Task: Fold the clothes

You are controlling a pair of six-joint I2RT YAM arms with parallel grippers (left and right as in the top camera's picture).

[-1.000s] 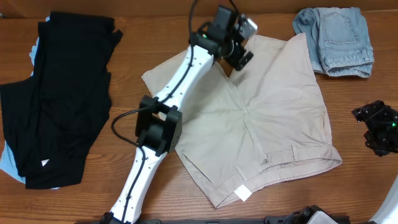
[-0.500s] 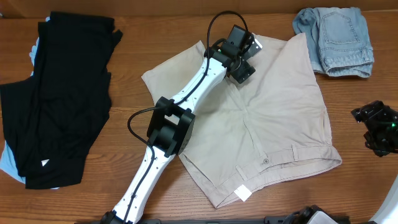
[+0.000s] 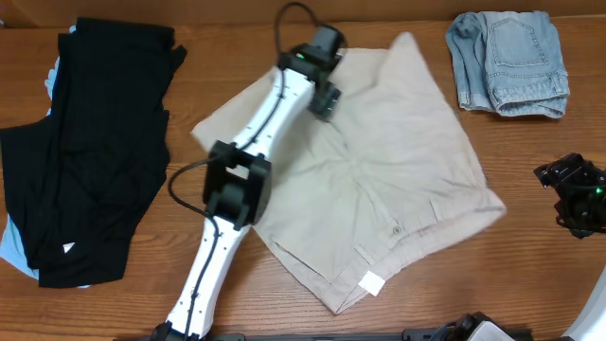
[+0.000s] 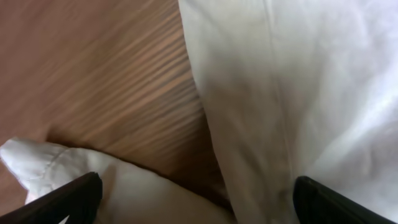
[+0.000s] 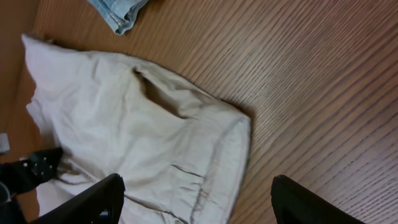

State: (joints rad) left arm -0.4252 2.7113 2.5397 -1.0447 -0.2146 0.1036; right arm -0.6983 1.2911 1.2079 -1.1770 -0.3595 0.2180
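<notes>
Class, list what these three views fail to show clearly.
Overhead: the left arm covers part of the khaki shorts; the white tag is too small to read; black garments hide most of a pale blue item.
Left wrist: blurred; the bottom edge cuts off the fingers of the left gripper.

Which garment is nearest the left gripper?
The beige shorts in the middle, right under the left gripper; the black garments and the denim shorts lie apart.
</notes>
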